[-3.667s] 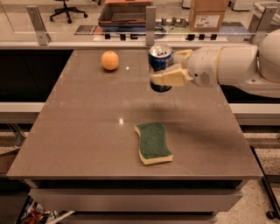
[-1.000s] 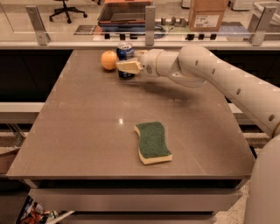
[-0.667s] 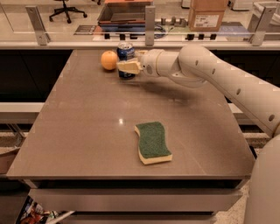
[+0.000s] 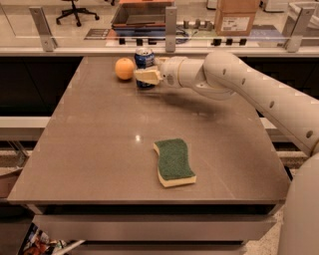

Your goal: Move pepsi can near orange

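Camera view from my spot: the white arm (image 4: 249,84) reaches in from the right across the far part of the brown table (image 4: 99,129). Its gripper (image 4: 146,75) is opening around the pepsi can (image 4: 144,59), which stands upright at the table's far edge, just beside the orange (image 4: 124,68) on its left. A green sponge (image 4: 174,162) lies well apart, nearer the front.

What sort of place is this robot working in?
Probably an office or lab: a rolling office chair and a cardboard box sit behind the table, where the gripper is releasing the pepsi can beside the orange.
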### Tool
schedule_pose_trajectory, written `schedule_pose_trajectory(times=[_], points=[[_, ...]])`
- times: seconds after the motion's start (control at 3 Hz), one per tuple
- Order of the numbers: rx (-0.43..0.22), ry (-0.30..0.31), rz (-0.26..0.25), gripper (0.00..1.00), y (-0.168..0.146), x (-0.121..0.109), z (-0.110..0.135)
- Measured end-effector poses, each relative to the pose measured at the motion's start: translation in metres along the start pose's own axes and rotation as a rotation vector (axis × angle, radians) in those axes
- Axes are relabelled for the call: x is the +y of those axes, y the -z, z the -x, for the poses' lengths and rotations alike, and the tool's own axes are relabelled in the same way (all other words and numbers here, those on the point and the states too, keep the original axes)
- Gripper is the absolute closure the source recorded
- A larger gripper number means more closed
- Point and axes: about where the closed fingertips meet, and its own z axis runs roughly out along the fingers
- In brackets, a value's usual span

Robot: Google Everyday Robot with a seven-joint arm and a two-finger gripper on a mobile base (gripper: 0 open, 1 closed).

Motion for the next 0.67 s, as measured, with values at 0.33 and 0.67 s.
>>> schedule_pose_trajectory(times=[0.33, 0.67], points=[[0.0, 0.0, 0.004, 0.04, -0.0022, 0.0021, 0.0002], [0.0, 0.0, 0.007, 0.0, -0.0035, 0.0032, 0.0003]])
